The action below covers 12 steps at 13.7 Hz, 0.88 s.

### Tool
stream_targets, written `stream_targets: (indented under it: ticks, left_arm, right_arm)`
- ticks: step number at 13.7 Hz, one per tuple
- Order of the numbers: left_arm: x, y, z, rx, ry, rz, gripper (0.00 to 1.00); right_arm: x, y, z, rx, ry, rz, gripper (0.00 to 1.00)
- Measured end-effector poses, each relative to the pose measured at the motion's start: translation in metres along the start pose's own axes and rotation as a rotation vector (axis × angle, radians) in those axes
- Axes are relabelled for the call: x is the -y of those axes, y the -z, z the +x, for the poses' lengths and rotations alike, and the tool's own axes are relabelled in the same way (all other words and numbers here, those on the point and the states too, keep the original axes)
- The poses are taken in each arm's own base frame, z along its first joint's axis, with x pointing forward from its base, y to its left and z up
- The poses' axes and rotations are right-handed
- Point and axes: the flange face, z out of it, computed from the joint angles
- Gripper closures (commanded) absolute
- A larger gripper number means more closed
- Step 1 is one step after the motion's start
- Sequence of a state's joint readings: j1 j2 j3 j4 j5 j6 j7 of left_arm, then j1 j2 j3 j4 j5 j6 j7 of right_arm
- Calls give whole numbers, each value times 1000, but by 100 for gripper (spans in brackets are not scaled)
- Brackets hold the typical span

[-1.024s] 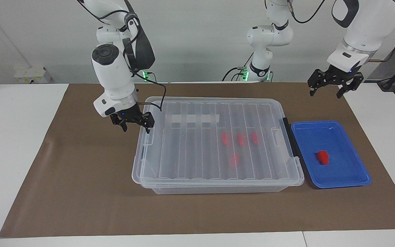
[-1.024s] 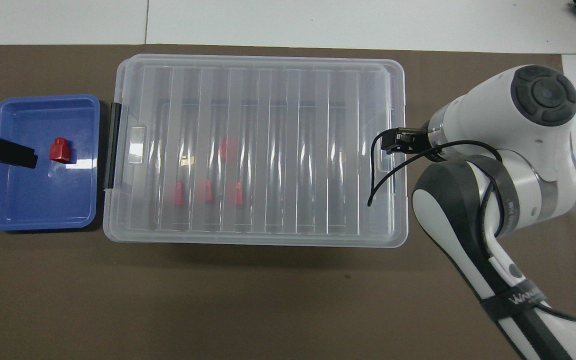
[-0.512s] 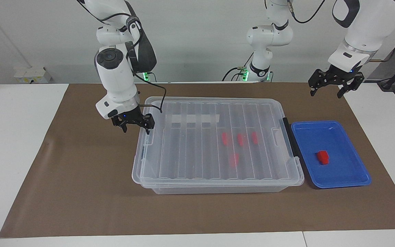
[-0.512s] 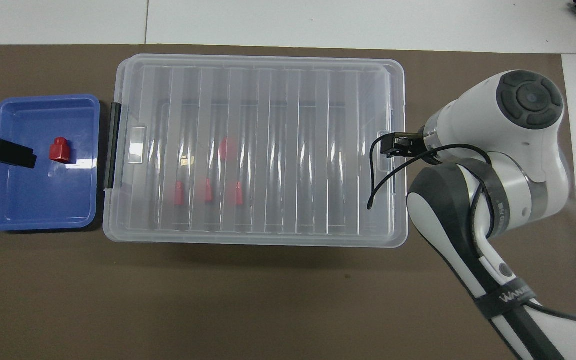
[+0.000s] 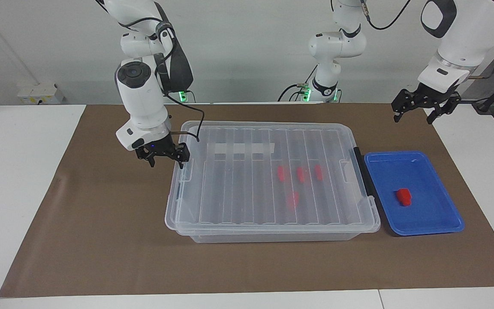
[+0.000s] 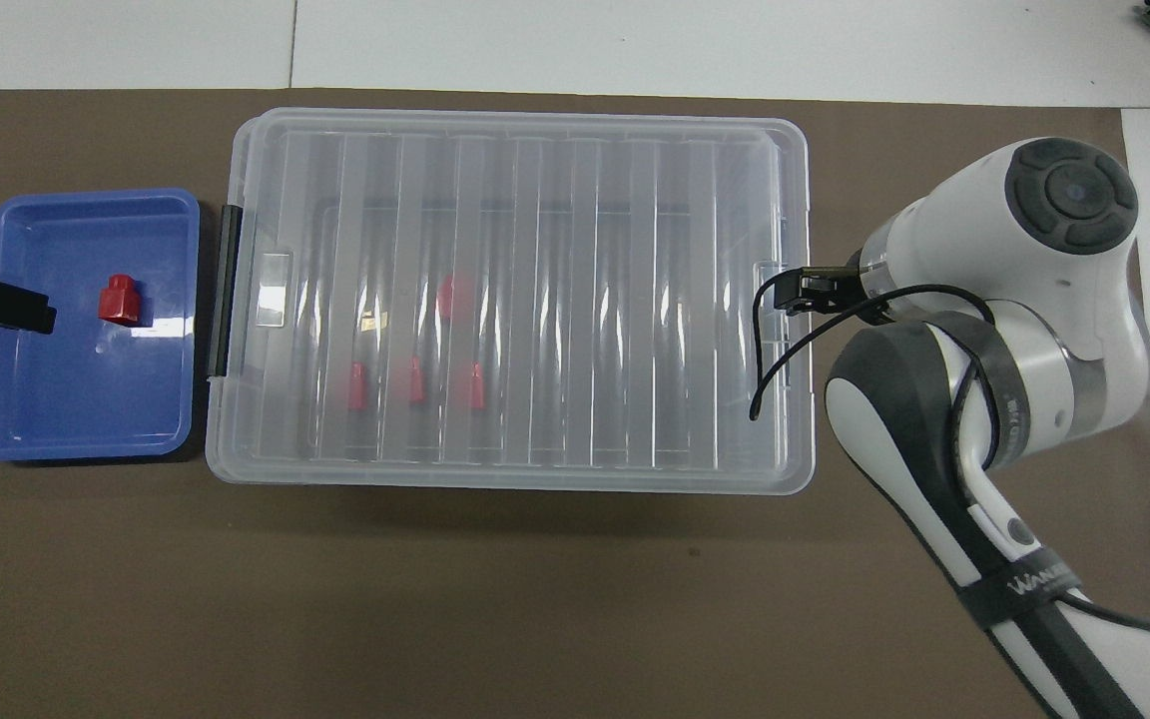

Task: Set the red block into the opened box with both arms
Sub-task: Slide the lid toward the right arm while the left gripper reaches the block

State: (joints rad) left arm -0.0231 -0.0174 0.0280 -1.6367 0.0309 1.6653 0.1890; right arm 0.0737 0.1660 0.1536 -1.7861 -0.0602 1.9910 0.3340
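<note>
A red block (image 5: 404,196) (image 6: 120,300) lies in the shallow blue tray (image 5: 427,216) (image 6: 76,409). The clear box (image 5: 238,189) (image 6: 555,300) has its ribbed lid on, and several more red blocks (image 5: 300,174) show through it. My right gripper (image 5: 166,163) (image 6: 803,293) hangs open at the box's end toward the right arm, level with the lid's edge tab; whether it touches the tab I cannot tell. My left gripper (image 5: 414,118) (image 6: 6,308) hangs open and empty, high over the tray's outer edge.
The brown mat (image 5: 101,240) covers the table under box and tray. A black latch (image 5: 360,171) sits on the box's end beside the tray. A black cable (image 6: 765,359) from the right wrist droops over the lid's end edge.
The right gripper has barely moved. The left gripper has drifted a little outward from the tray. Box and blocks have not moved.
</note>
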Motion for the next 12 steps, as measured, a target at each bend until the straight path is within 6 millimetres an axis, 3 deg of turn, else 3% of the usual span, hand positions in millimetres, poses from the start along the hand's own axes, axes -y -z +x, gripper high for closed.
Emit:
stream_targets:
  ticks: [9,12]
  left_arm:
    - [31,-51,-13,-128,59,28,0]
    - [58,-86,-22,-153,111,40,0]
  right_arm:
    - [-67,-2,17,2,182,-25,2]
    - [-92,-3,21,5,246,-34,2]
